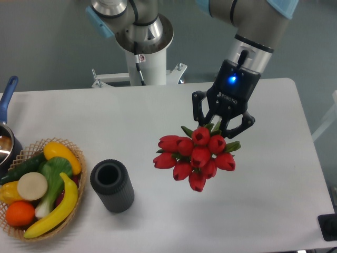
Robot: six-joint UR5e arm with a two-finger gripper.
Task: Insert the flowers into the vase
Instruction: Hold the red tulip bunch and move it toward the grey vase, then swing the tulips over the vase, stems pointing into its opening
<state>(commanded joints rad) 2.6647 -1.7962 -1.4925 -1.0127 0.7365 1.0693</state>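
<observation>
The gripper (217, 125) is clamped on the green stems of the flowers (194, 157), holding the bunch in the air with the buds hanging down and toward the camera, well apart from the vase (111, 185), which stands upright on the table (158, 110) at about eight o'clock from the bunch, just beside the basket (39, 187) of toy fruit and vegetables. As held, the buds lead and the stems sit up in the fingers, so my judgement is that the bunch needs turning stem-end down before it goes over the vase's mouth; otherwise the wide head would only rest on the rim. Carry it high enough to pass the rim, centre the stems over the opening, then lower straight. The flowers are about nine plump red tulip buds packed tightly, with short green leaves at the top, and the cluster looks wider than the dark, ribbed vase.
</observation>
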